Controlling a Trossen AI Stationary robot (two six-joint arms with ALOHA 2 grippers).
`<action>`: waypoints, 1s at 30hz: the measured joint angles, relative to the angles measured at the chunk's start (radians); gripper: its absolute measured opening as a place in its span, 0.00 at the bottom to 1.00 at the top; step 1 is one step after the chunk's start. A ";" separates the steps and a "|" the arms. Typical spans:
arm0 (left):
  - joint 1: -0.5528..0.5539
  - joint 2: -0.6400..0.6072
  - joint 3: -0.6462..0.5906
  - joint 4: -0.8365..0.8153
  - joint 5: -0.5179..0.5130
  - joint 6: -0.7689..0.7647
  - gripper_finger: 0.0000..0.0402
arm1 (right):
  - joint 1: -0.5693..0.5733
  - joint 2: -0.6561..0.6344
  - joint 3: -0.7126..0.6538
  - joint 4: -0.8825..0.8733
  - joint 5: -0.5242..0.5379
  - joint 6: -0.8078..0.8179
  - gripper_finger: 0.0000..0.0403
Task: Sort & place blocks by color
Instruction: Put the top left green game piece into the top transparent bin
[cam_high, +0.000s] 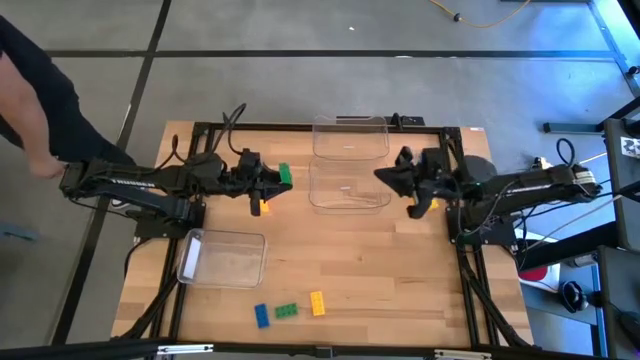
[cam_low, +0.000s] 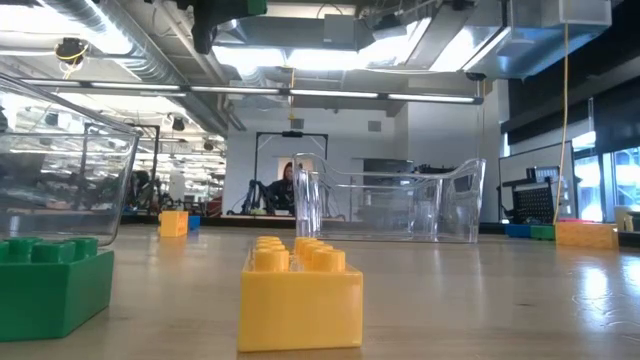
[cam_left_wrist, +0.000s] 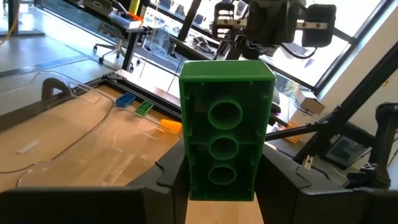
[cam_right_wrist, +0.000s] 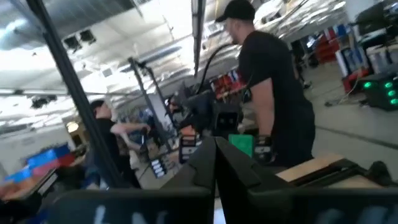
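Observation:
My left gripper (cam_high: 276, 180) is over the table's left half, shut on a green block (cam_left_wrist: 227, 124) whose hollow underside faces the wrist camera. The same block (cam_high: 285, 175) shows in the high view, with a yellow-orange block (cam_high: 263, 206) on the table below it. My right gripper (cam_high: 392, 176) hovers at the right beside the middle clear bin (cam_high: 348, 186), its fingers (cam_right_wrist: 211, 163) shut on nothing. Blue (cam_high: 261, 315), green (cam_high: 287, 310) and yellow (cam_high: 317, 303) blocks rest flat near the near edge. Another orange block (cam_high: 432, 206) lies under the right arm. My left gripper pinches the green block between its two fingers (cam_left_wrist: 166, 177), one on each long side wall, at the end nearer the wrist (cam_left_wrist: 189, 180). The fingers reach level toward the table's right. The block is lifted clear of the table and sticks out past the fingertips.
Three clear bins stand on the wood table: one at the far edge (cam_high: 350, 136), one in the middle, one near left (cam_high: 222, 258). In the left wrist view, blue (cam_left_wrist: 124, 99), green (cam_left_wrist: 144, 107) and orange (cam_left_wrist: 169, 125) blocks lie beyond a bin. A person (cam_high: 25, 110) stands at the left.

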 joint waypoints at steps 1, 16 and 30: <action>0.000 0.000 0.000 0.000 0.000 0.000 0.31 | 0.000 0.012 0.009 0.001 -0.014 0.001 0.03; 0.000 0.000 0.000 0.000 0.078 0.000 0.31 | 0.000 0.203 0.178 -0.201 -0.027 0.054 0.41; -0.044 0.138 0.097 -0.005 0.096 0.056 0.31 | -0.007 0.519 0.435 -0.304 -0.026 0.001 0.81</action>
